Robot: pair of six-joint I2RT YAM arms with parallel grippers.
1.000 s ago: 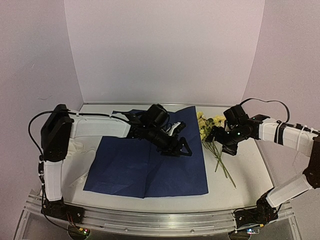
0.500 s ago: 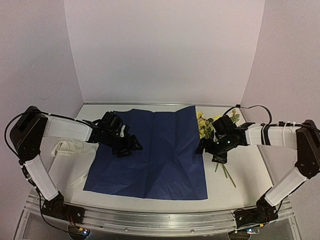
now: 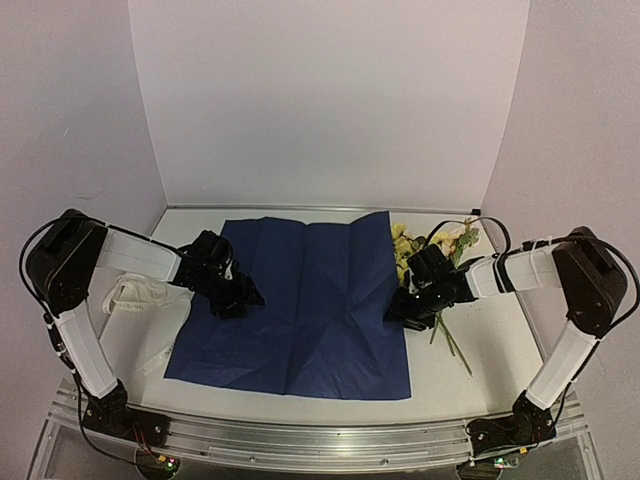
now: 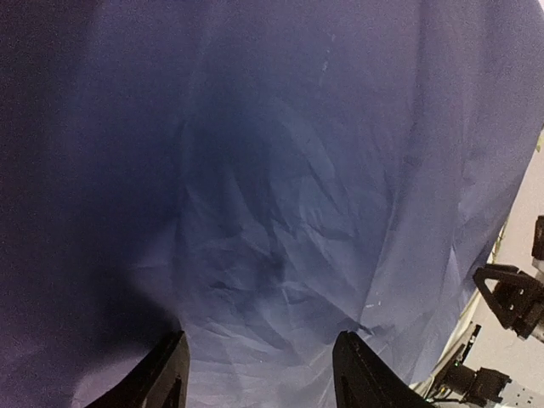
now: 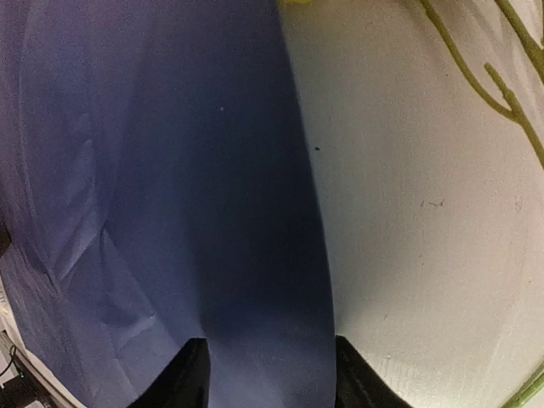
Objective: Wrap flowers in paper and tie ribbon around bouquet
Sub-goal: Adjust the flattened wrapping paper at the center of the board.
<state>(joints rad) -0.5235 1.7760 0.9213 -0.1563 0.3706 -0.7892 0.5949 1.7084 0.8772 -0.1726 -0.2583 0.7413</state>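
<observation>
Paper (image 3: 300, 310) lies flat on the table (image 3: 500, 350), navy face up and creased, with its side edges running from the far wall toward the arm bases. Flowers (image 3: 420, 250) are off the sheet, just beside its right edge: blooms toward the far wall, thin stems (image 3: 450, 345) trailing toward the near right. Ribbon (image 3: 135, 295) sits in a loose heap left of the sheet. Right gripper (image 3: 398, 310) is low at the right edge. In its wrist view the edge passes between the fingers (image 5: 189, 374), one over navy and one over bare table; jaws apart, nothing held. Left gripper (image 3: 240, 298) is low over the sheet just inside the left edge, fingers (image 4: 170, 378) spread with rumpled paper beneath; no pinch visible, and contact cannot be told. Both arms reach inward with forearms nearly level and wrists pitched down. Judgement: the step in hand is taking up the sheet at opposite sides. The right arm is much the nearer to the flowers, so moving them onto the sheet would fall to it.
</observation>
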